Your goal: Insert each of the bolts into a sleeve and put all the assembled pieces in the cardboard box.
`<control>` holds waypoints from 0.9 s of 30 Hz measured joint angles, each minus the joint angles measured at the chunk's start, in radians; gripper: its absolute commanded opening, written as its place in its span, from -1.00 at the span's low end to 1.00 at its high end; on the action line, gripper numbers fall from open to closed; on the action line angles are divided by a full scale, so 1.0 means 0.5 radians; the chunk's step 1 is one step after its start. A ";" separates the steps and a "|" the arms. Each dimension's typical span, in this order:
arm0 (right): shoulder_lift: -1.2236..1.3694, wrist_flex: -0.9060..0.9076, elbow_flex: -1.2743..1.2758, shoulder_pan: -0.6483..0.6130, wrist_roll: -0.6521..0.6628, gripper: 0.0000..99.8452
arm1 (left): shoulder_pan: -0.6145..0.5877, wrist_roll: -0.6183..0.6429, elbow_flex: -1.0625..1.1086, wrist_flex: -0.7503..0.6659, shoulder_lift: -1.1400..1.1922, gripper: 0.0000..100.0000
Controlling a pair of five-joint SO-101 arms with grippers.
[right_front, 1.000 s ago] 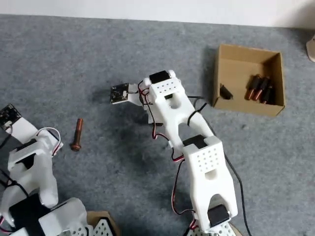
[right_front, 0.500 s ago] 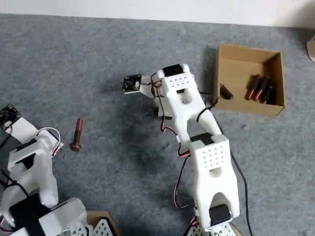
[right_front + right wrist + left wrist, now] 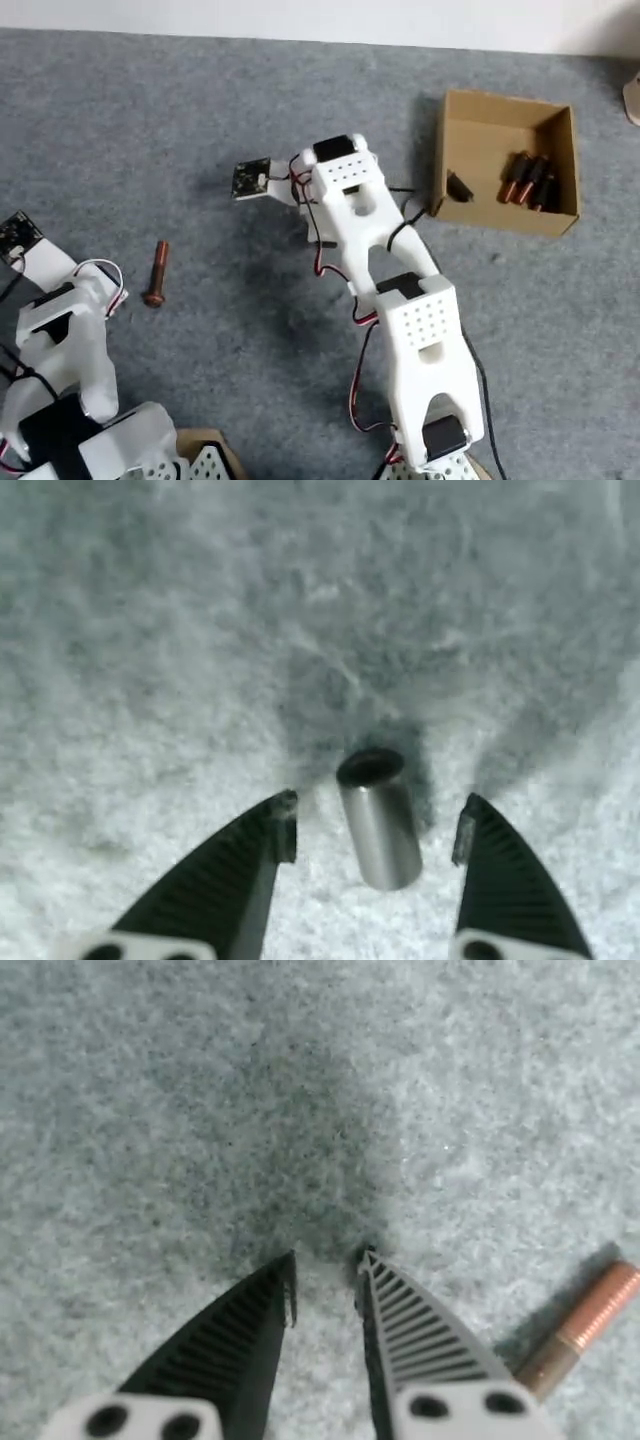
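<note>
My right gripper (image 3: 375,812) is open, and the sleeve (image 3: 380,825) sits between its jaws, touching neither. I should centre on it and close on its mid-body, leaving the bore clear. My left gripper (image 3: 327,1260) is slightly open and empty, with the bolt (image 3: 588,1322) just beside it.

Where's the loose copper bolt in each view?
High view: the bolt lies on the grey carpet, left of centre, between the two arms.
Left wrist view: the bolt lies beside the left gripper, apart from it and cut off by the frame edge.
Right wrist view: a sleeve lies between the open fingers of the right gripper.
Shared landmark: the grey carpet.
</note>
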 measured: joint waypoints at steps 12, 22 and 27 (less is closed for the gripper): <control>-0.043 -0.172 0.322 0.003 -0.015 -0.99 | 0.000 0.000 0.000 0.000 0.000 -0.78; -0.040 -0.172 0.362 0.003 -0.500 -0.99 | 0.000 -0.018 -0.009 0.000 0.009 -0.78; -0.040 -0.172 0.365 0.003 -0.559 -0.99 | 0.046 -0.089 -0.233 0.282 0.031 -0.77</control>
